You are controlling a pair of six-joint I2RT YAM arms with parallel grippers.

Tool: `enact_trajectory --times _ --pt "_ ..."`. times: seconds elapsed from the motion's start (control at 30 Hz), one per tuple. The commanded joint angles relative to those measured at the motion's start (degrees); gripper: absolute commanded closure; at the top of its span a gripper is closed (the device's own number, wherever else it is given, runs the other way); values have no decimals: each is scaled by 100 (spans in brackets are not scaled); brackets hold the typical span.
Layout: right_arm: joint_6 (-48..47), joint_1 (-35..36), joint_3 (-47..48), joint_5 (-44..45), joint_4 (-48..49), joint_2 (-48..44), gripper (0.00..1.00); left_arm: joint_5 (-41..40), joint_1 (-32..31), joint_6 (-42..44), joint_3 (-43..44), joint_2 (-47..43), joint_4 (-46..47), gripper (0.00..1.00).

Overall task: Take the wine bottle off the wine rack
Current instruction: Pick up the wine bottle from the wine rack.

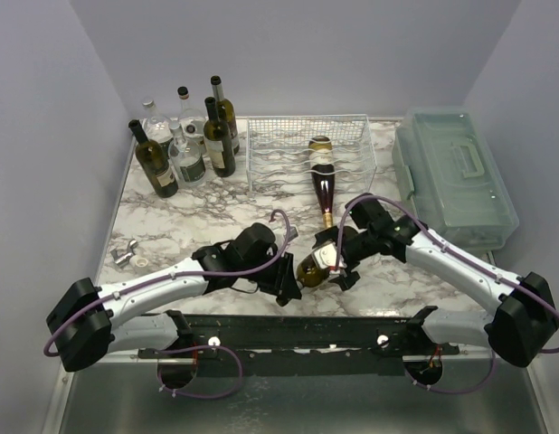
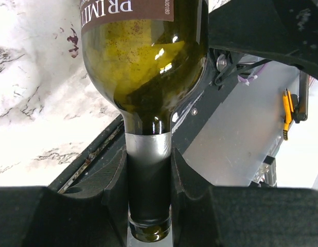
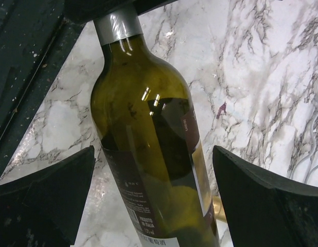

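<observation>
My left fingers [image 2: 113, 177] clamp the neck of the wine bottle [image 2: 148, 67]. My right fingers [image 3: 51, 190] stand spread either side of its body. It is clear of the wine rack [image 1: 288, 149], over the desk [image 1: 198, 217] near my 2 bases.

soft, even light keeps the top view bright with only faint shadows, the marble desk [image 2: 30, 103] blows out to near white in the left wrist view, and small highlights glint on the wine bottle [image 3: 148, 154] glass.

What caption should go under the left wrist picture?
Left gripper clamps the neck of a green wine bottle, marble table behind.
</observation>
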Motion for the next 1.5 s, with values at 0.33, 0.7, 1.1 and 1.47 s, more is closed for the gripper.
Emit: enact_trajectory --times 0.33,0.7,1.1,1.47 --pt "-127 156 -541 445 380 11 1 613 -90 5 436 185 1071 100" --pt "-322 211 -752 697 536 -93 8 798 -109 -3 410 249 1142 100" --pt "-349 216 -869 389 487 -344 96 671 -109 -69 384 311 1274 92" --pt "271 -5 -1229 -163 705 -770 100 376 -101 -126 161 56 1519 23"
